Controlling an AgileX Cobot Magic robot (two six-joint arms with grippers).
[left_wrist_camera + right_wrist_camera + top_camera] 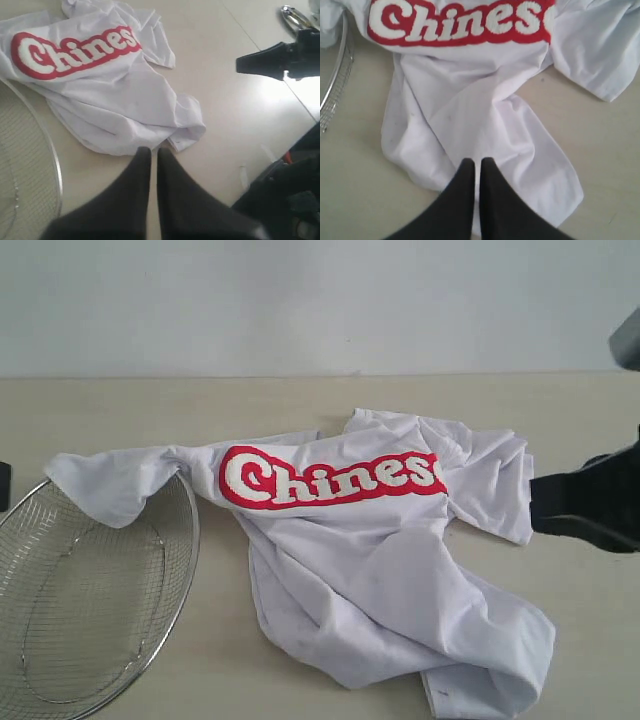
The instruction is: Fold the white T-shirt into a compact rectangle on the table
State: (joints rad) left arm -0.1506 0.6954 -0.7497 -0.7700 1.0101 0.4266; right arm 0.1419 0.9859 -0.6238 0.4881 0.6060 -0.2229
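White T-shirt [380, 570] lies crumpled by the left gripper [150, 150] and right gripper [476, 161], both closed, seemingly empty; flattening is needed first.

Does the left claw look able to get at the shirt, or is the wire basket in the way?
Probably yes: the shut left claw points straight at the shirt's edge, and the basket sits off to the side.

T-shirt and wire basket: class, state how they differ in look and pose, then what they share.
The T-shirt is white cloth with red lettering; the basket is bare metal mesh. The T-shirt lies crumpled; the basket is a round bowl. Both rest on the table, touching where cloth drapes over the rim.
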